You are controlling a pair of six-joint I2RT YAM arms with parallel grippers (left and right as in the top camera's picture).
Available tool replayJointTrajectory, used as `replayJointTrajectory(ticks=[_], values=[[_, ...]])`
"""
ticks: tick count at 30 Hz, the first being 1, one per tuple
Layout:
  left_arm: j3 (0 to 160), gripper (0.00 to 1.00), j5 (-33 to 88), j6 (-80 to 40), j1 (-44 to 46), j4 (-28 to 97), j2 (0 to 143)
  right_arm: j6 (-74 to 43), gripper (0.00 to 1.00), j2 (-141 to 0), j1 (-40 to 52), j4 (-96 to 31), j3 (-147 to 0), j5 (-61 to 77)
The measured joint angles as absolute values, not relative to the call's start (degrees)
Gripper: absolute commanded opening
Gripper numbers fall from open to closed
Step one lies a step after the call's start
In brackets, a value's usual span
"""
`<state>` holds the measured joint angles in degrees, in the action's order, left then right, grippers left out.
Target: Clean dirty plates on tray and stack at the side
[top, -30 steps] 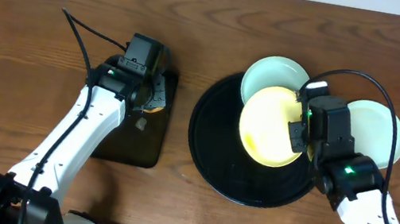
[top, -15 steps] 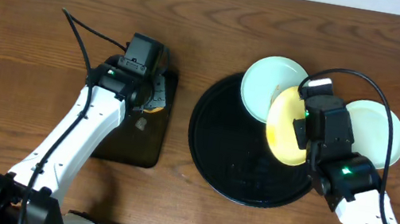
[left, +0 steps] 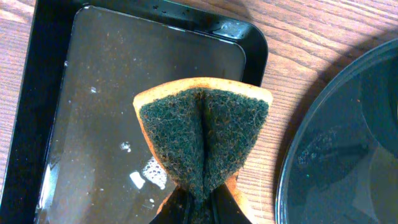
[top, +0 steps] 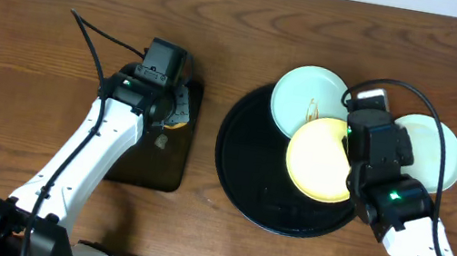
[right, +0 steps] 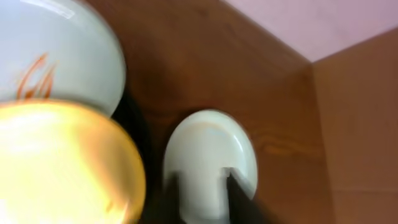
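One yellow plate (top: 323, 159), tilted a moment ago, lies flat on the tray (top: 248, 168) left of the right pincer (right: 204, 186), whose jaws have parted: released, not stacked.

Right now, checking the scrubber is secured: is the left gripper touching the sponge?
Touching. The left wrist view shows the sponge folded and pinched in the left gripper at the frame's bottom edge.
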<state>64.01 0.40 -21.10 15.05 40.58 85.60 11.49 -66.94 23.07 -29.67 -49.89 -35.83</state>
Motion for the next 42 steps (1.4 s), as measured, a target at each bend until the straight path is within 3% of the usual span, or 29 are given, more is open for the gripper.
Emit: replayJointTrajectory(ticks=[3,4,5,8,13,19,36,42], values=[[64.0,0.08,0.4,-21.1,15.0,40.6,85.6,7.5,0.32,-66.9,22.6,-34.0,-49.9,-31.4],[64.0,0.07,0.4,-21.1,15.0,40.6,85.6,6.0,0.34,-67.0,22.1,-35.8,-49.9,-29.9],[64.0,0.07,0.4,-21.1,15.0,40.6,85.6,3.6,0.44,-67.0,21.2,-38.0,-49.9,-27.9],[64.0,0.08,0.2,-21.1,15.0,40.5,85.6,-5.7,0.48,-67.5,16.1,-45.0,-50.0,-22.6],[64.0,0.07,0.0,-21.1,15.0,40.6,85.6,-12.6,0.38,-70.5,8.5,-49.1,-50.0,-11.0],[64.0,0.08,0.0,-21.1,15.0,40.6,85.6,-15.8,0.41,-75.4,3.7,-51.6,-50.0,-0.2],[64.0,0.08,0.0,-21.1,15.0,40.5,85.6,-15.4,0.37,-87.3,2.4,-36.0,-50.0,4.1],[64.0,0.08,0.0,-21.1,15.0,40.6,85.6,-13.3,0.2,-89.0,2.4,-33.8,-50.0,4.3]])
